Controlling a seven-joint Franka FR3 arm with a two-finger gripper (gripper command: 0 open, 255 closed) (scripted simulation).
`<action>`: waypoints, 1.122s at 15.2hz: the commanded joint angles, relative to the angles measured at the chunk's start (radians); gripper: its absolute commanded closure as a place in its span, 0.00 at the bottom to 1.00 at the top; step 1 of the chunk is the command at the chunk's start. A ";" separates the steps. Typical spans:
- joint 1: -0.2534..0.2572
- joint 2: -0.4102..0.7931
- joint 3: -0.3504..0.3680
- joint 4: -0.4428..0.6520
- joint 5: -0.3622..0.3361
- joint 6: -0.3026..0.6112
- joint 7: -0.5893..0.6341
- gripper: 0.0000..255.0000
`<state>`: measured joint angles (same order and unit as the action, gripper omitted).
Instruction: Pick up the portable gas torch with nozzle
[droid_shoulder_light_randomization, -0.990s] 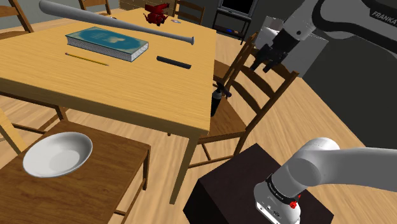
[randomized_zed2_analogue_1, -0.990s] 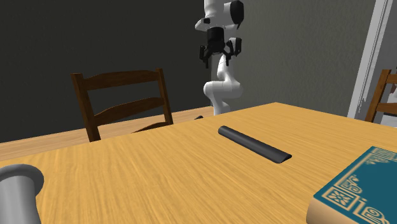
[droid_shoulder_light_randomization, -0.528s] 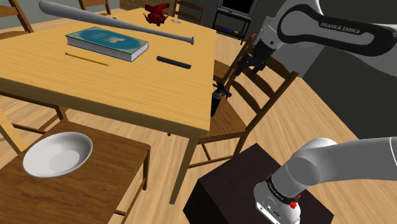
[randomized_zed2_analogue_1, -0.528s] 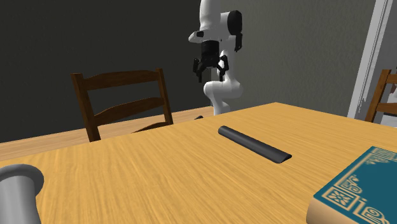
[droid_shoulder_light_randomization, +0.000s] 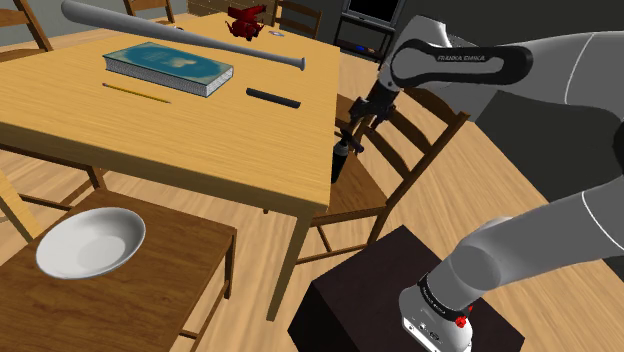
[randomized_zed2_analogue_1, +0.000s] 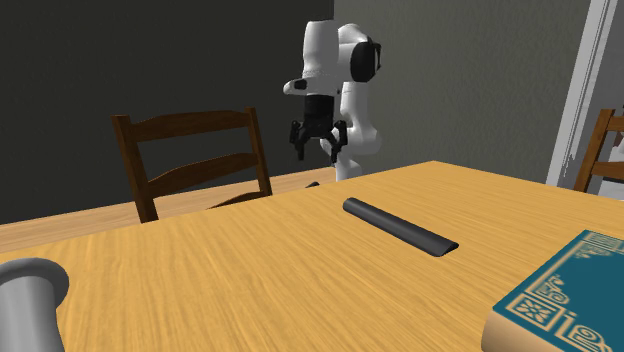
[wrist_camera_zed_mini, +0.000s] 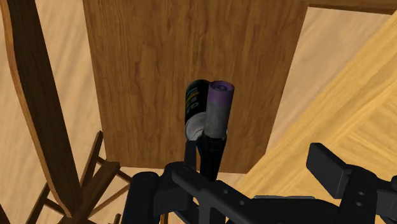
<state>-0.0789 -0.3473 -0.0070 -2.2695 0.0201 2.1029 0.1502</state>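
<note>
Tool (droid_shoulder_light_randomization: 360, 114) open above gas torch (droid_shoulder_light_randomization: 340, 157) on chair seat.
The two black fingers (wrist_camera_zed_mini: 145, 191) stand wide apart and grip nothing; the torch, a dark canister beside a grey nozzle with a purple tip, lies ahead of them, untouched. It stands upright on the seat of a wooden chair (droid_shoulder_light_randomization: 352, 200) at the corner of the surface (droid_shoulder_light_randomization: 150, 130), just below the tool in the shoulder view. On the surface lie a blue book (droid_shoulder_light_randomization: 168, 65), a grey bat (droid_shoulder_light_randomization: 180, 35), a pencil (droid_shoulder_light_randomization: 136, 93), a black rod (droid_shoulder_light_randomization: 273, 97) and a red object (droid_shoulder_light_randomization: 245, 20). A white bowl (droid_shoulder_light_randomization: 90, 241) sits on another chair (droid_shoulder_light_randomization: 150, 290) nearer the camera.
</note>
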 joint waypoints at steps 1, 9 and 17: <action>-0.012 0.067 -0.004 0.021 -0.015 0.038 0.009 0.00; -0.028 0.228 -0.006 0.052 -0.048 0.149 0.046 0.00; -0.028 0.255 -0.006 0.017 -0.048 0.211 0.047 1.00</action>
<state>-0.1071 -0.0933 -0.0131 -2.2520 -0.0285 2.3127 0.1974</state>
